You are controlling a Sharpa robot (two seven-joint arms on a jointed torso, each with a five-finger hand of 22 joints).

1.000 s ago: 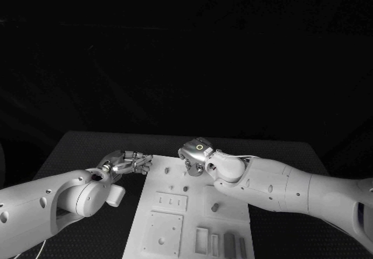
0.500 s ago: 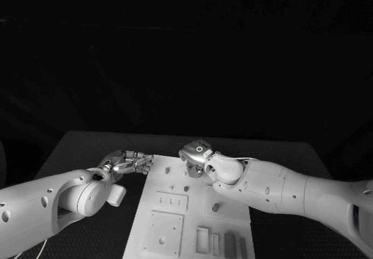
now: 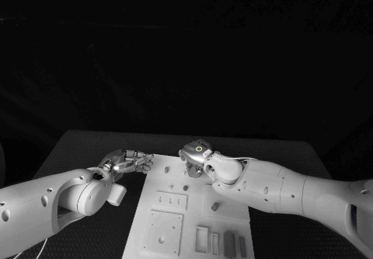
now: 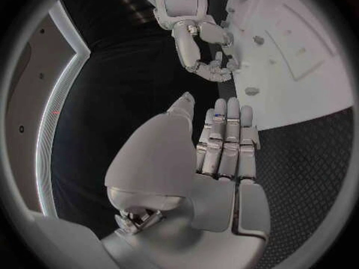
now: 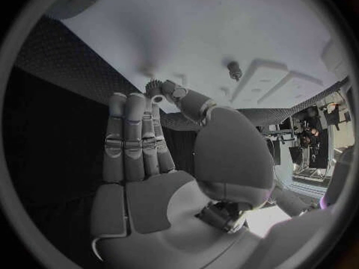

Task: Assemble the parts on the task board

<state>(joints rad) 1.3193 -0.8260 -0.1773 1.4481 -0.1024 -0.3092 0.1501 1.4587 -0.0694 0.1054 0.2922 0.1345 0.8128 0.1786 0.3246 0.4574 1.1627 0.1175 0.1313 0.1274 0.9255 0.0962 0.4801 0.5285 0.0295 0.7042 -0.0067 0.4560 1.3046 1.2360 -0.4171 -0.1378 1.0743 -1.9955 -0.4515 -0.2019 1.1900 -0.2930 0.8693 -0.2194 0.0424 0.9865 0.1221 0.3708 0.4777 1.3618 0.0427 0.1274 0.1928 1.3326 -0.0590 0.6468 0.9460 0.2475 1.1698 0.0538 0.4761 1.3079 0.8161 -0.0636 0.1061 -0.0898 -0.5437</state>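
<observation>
Head view: the white task board [image 3: 190, 216] lies on the black tabletop [image 3: 85, 145] between the two arms, its near end carrying flat recessed plates and a row of narrow slots, with small grey parts seated here and there, one peg-like part [image 3: 215, 206] standing near the middle. The left hand [image 3: 128, 162] sits just beside the board's far left corner, and the right hand [image 3: 196, 159] hangs over the board's far end. In the left wrist view the left hand's fingers [image 4: 224, 143] lie straight and side by side with nothing between them, so that hand is released; the right wrist view shows the right hand's fingers [image 5: 131, 143] likewise extended and together, the thumb reaching toward the board, and a small ribbed part is between thumb and fingertips. The parts look small, hard and light, probably smooth plastic or metal, so they should neither bend nor crush but could slip or tip out of a loose pinch. A short peg is best taken by its sides near the top, between thumb and one fingertip, kept upright for its hole. The board looks stiff and heavy enough to stay put.
</observation>
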